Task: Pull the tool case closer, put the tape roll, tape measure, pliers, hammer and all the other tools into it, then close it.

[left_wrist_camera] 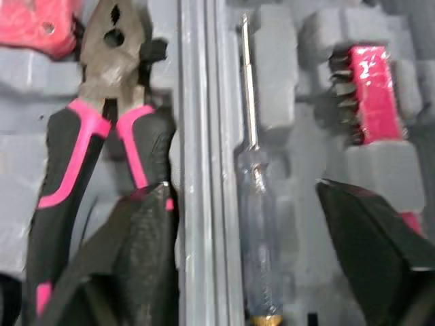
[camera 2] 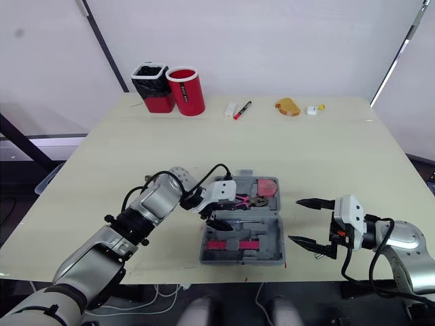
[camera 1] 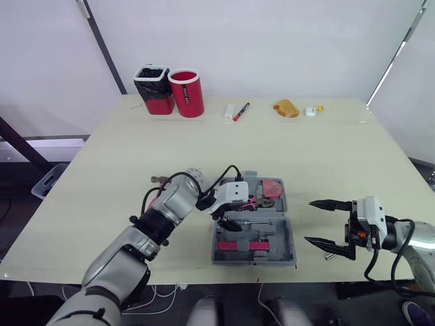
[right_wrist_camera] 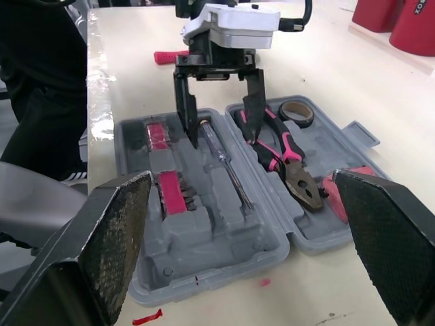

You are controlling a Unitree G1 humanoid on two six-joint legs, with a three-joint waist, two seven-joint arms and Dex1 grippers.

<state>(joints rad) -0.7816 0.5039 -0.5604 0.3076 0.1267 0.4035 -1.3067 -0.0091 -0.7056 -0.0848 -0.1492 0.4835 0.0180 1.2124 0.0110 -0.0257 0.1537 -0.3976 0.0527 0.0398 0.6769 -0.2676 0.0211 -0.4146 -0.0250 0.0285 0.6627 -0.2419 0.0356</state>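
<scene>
Tool case (camera 1: 279, 231) open; left fingers (right_wrist_camera: 183, 102) spread, pointing down over it.

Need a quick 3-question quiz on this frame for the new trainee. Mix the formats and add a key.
1. True or false: the tool case is closed.
2. Which tool lies in the gap between the fingers of the left pincer? A) a wrench B) the screwdriver C) a saw
3. Fill in: the right pincer, beside the case, has its fingers ___ (open/shut).

Key: 1 false, the case lies open on the table. 2 B. 3 open.
</scene>
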